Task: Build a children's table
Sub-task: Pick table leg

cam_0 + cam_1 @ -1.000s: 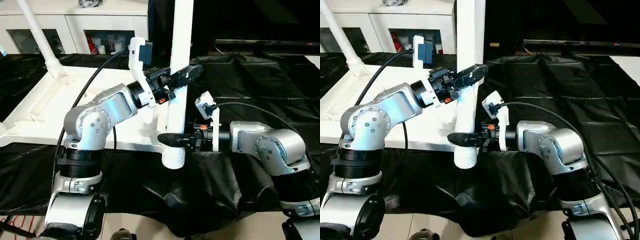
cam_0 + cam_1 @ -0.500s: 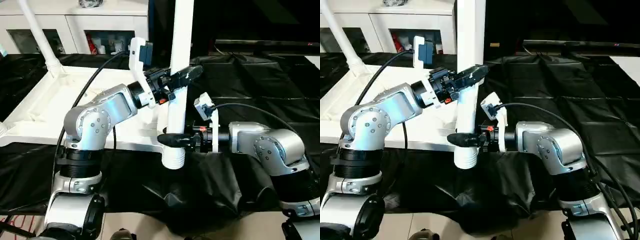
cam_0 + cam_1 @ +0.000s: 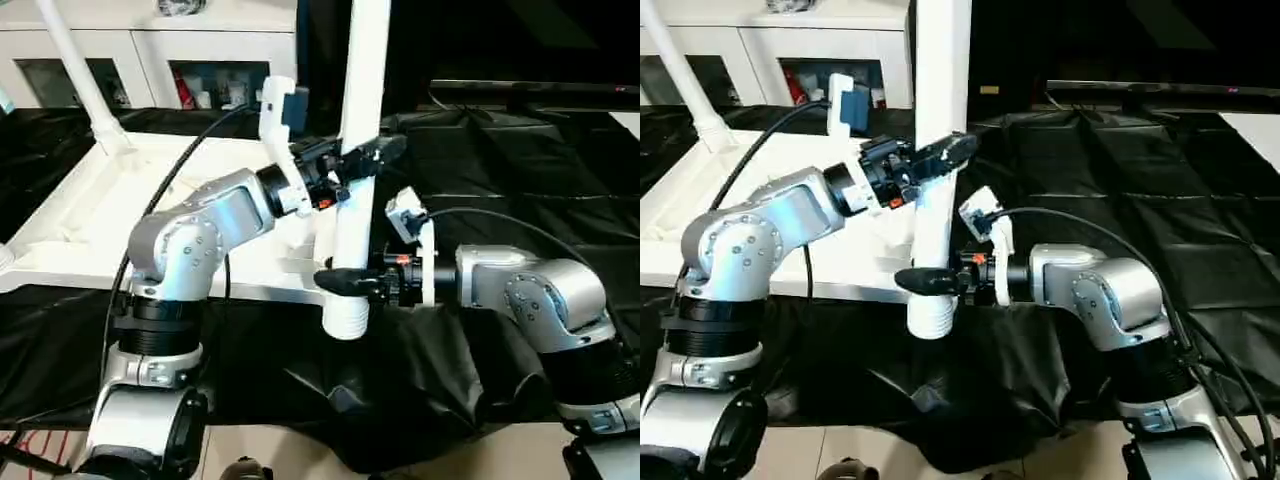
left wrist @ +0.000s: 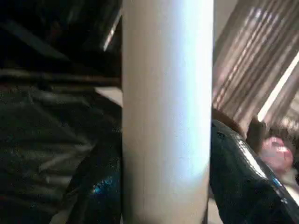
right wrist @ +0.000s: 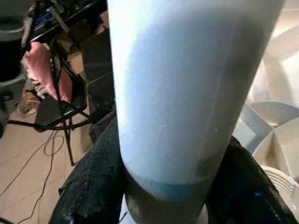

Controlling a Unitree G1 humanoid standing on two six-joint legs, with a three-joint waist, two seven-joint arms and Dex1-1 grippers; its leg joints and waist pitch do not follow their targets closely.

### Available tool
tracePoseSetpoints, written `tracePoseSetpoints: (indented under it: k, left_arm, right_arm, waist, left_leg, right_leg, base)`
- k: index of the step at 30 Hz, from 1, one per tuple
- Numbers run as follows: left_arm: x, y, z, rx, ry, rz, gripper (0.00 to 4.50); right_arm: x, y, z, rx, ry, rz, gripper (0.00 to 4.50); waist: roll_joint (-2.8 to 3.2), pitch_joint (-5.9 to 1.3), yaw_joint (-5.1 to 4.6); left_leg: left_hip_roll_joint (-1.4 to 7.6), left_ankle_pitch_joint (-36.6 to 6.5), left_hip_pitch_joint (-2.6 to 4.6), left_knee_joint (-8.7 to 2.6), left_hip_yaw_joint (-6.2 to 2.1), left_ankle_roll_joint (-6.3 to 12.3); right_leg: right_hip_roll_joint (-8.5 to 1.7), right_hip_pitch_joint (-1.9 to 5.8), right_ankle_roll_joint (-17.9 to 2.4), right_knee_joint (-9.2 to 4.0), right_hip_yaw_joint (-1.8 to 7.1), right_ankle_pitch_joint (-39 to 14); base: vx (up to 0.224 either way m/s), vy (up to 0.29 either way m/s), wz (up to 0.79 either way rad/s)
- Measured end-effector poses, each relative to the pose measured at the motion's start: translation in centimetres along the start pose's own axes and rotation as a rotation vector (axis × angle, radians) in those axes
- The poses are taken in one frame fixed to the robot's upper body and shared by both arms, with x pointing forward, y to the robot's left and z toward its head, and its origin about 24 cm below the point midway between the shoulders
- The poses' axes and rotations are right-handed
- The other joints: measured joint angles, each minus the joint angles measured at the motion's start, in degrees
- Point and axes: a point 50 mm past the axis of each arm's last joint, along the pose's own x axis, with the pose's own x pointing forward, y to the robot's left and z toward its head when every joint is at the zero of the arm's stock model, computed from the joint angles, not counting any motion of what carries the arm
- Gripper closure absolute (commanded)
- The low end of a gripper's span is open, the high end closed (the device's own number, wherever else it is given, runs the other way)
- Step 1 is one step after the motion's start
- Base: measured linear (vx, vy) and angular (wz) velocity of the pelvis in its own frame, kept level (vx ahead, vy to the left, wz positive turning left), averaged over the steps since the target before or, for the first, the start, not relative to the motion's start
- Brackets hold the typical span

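Two arms of brushed silver metal, their rounded joint housings dotted with small screws, sit on black ribbed collars. A black cable loops along each arm to a white camera bracket at the wrist. The glossy black two-fingered left hand (image 3: pixel 362 160) and right hand (image 3: pixel 345 281) carry small red-orange marks at their bases.

White tube leg (image 3: pixel 352 215) gripped by black fingers of left gripper (image 3: pixel 362 158) and right gripper (image 3: pixel 345 281). Ribbed threaded end of leg seen below right gripper. White tabletop (image 3: pixel 90 215) laid beyond silver forearms (black cables run along them). Black cloth (image 3: pixel 500 160) spread beneath, creased. White cabinet (image 3: pixel 130 50) behind, red items seen through glass.
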Motion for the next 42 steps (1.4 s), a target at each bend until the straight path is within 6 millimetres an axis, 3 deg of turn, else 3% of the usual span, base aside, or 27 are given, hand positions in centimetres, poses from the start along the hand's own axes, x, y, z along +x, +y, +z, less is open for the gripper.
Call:
tracePoseSetpoints:
  k: [5,8,12,15,18,21,27,29,31,36,42]
  left_arm:
    - [0.0,0.1,2.4,-0.093,-0.296,-0.003,1.60]
    - [-0.9,0.7,5.2,-0.069,-0.444,0.017,1.60]
    - [-2.3,1.6,6.2,-0.015,-0.471,0.074,1.60]
    - [-3.8,3.3,6.5,0.140,-0.375,0.227,1.60]
    - [-6.0,5.3,5.3,0.332,-0.192,0.417,1.60]
    - [-6.9,6.4,3.2,0.334,-0.101,0.486,1.60]
    - [-7.5,6.7,1.9,0.339,-0.056,0.548,1.60]
    - [-8.5,7.4,0.8,0.368,0.004,0.629,1.60]
    - [-9.4,8.1,-0.8,0.368,0.063,0.681,1.60]
    - [-9.7,8.2,-1.8,0.455,0.127,0.668,1.60]
    - [-9.5,7.9,-2.7,0.492,0.179,0.619,1.60]
  right_arm:
    - [0.6,0.0,0.1,0.004,-0.046,-0.009,2.61]
    - [0.9,-0.1,0.3,0.012,-0.114,-0.039,2.61]
    - [0.5,-0.6,1.0,0.006,-0.193,-0.112,2.61]
    - [0.3,-2.3,1.0,0.014,-0.241,-0.304,2.62]
    - [-0.8,-4.5,0.6,0.070,-0.295,-0.544,2.62]
    - [-1.6,-5.7,0.6,0.126,-0.352,-0.709,2.62]
    - [-2.2,-6.9,-0.5,0.174,-0.283,-0.903,2.62]
    - [-1.9,-7.0,-0.5,0.165,-0.309,-0.901,2.62]
    - [-1.4,-6.7,0.8,0.091,-0.393,-0.885,2.62]
    - [-0.7,-5.2,4.0,-0.043,-0.513,-0.808,2.62]
    - [0.8,-4.3,2.3,0.114,-0.493,-0.653,2.62]
  waist:
    - [-0.08,0.01,0.13]
    - [-0.07,0.00,-0.01]
    - [-0.06,0.00,-0.03]
    - [-0.05,-0.01,-0.19]
    - [-0.06,-0.02,-0.41]
    - [-0.19,0.00,-0.28]
    - [-0.64,-0.08,-0.47]
    - [-0.85,-0.06,-0.90]
    - [-0.99,0.02,-1.13]
    - [-1.47,-0.14,-0.53]
    - [-1.59,-0.17,-0.35]
  left_leg:
    - [-0.01,0.0,-0.01,0.04,0.00,0.00]
    - [0.00,0.0,0.02,0.03,-0.01,0.00]
    - [0.01,0.0,0.02,0.03,-0.02,0.00]
    - [0.01,0.0,0.04,0.01,-0.03,-0.07]
    - [-0.01,0.1,0.04,-0.03,-0.03,-0.10]
    - [0.00,0.1,-0.02,-0.04,-0.03,-0.10]
    - [0.00,0.1,0.05,-0.17,0.05,-0.19]
    - [0.02,0.1,0.08,-0.22,0.09,-0.26]
    - [0.02,0.2,-0.02,-0.22,0.08,-0.33]
    - [0.04,0.2,0.01,-0.24,0.06,-0.34]
    - [-0.01,0.2,0.01,-0.23,0.06,-0.27]
  right_leg:
    - [0.00,0.00,0.0,0.00,-0.01,0.0]
    - [0.02,0.01,0.0,0.01,-0.02,0.0]
    - [0.01,0.01,0.0,-0.01,-0.01,0.1]
    - [0.01,0.01,0.0,0.01,-0.02,0.1]
    - [0.00,-0.02,0.0,0.00,0.01,0.1]
    - [0.00,-0.05,0.0,0.00,0.00,0.1]
    - [0.02,-0.13,-0.2,0.06,0.05,0.2]
    - [0.04,-0.22,0.0,0.13,0.08,0.1]
    - [0.04,-0.40,0.0,0.22,0.08,0.1]
    - [0.06,-0.32,0.0,0.15,0.07,0.1]
    - [0.00,-0.24,0.0,0.09,0.09,0.1]
  base:
    - [0.000,0.000,0.00]
    - [0.000,0.000,0.00]
    - [0.000,0.000,0.00]
    - [0.000,0.000,0.00]
    - [0.000,0.000,0.00]
    - [0.000,0.000,0.00]
    - [0.000,0.000,0.00]
    - [0.000,0.000,0.00]
    - [0.000,0.000,0.00]
    - [0.000,0.000,0.00]
    - [0.000,0.000,0.00]
